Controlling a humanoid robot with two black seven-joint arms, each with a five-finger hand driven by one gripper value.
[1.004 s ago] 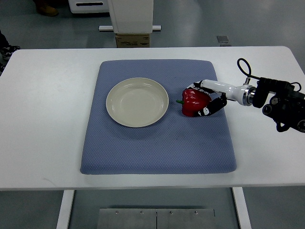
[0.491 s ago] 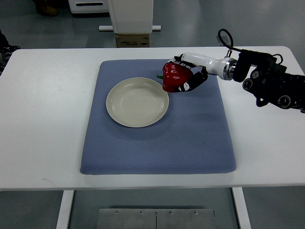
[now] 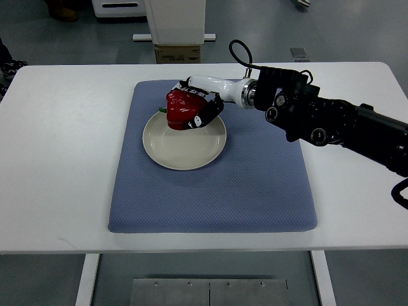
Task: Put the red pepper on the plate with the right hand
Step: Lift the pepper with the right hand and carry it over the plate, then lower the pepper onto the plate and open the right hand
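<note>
No brand, label or writing can be read on anything here. The right hand (image 3: 199, 105), its black arm reaching in from the table's right edge across the far right corner of the blue mat (image 3: 255, 185), has its white and black fingers (image 3: 210, 113) curled closely around the red pepper (image 3: 182, 108). The pepper sits in that grip over the far rim of the cream plate (image 3: 185, 143), which lies on the mat's far left part, on the white table (image 3: 57, 159).
</note>
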